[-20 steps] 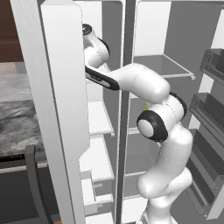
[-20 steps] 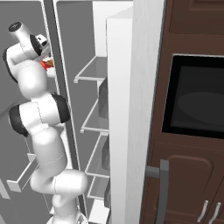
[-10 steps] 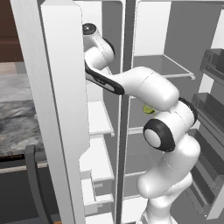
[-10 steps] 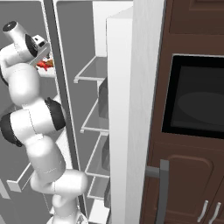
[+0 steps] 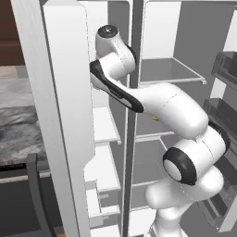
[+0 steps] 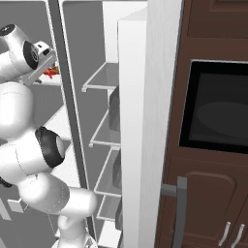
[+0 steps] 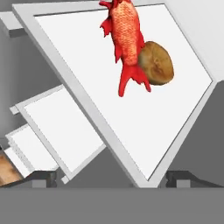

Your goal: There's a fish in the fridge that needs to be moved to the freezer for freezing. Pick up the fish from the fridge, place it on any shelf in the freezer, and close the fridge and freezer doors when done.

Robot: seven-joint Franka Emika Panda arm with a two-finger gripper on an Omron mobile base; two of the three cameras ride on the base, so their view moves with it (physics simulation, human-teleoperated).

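Arm raised, fish beyond fingers (spread)

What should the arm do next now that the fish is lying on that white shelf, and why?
Probably pull the open gripper straight back out of the freezer. The fish lies on the white shelf against a brown lump, well ahead of the fingertips with nothing between them, so the placing looks done. Both doors stand open and need closing.
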